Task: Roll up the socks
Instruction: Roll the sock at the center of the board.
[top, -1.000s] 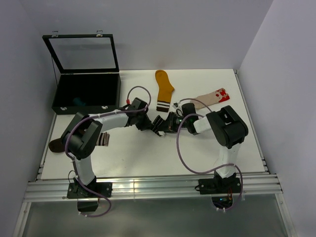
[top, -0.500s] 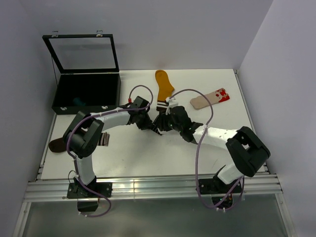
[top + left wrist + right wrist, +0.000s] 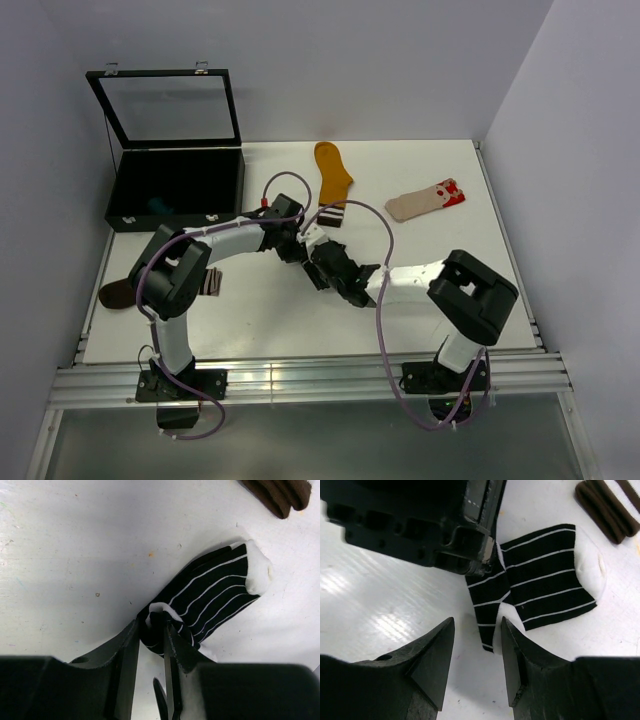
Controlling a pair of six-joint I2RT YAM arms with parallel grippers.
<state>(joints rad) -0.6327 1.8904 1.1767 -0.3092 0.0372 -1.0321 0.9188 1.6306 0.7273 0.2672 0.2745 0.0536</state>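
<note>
The rolling of one sock appears to be under way and far from finished. A short black sock with thin white stripes point(image 3: 212, 597) and a white toe is laid on the white table point(image 3: 75, 540) near its middle, mostly flat, with only one end gathered up into a small fold.

That folded end is pinched by the left gripper point(image 3: 151, 634), whose jaws are drawn close together on the fabric; a white edge of the sock is seen bunched between them.

The right gripper point(image 3: 477, 630) is held just above the table beside the same sock, its jaws standing apart with nothing clamped. A loose corner of the striped fabric lies below the gap between them, but whether it is touched cannot be told.

For the next move, the loose part would probably need to be taken by the right gripper and turned over toward the pinched end, while the grip on the left is kept firm so that the fold is not lost.

A mustard sock with a brown striped cuff point(image 3: 332, 178) and a beige sock with a red-and-white end point(image 3: 425, 198) lie unrolled farther back.
</note>
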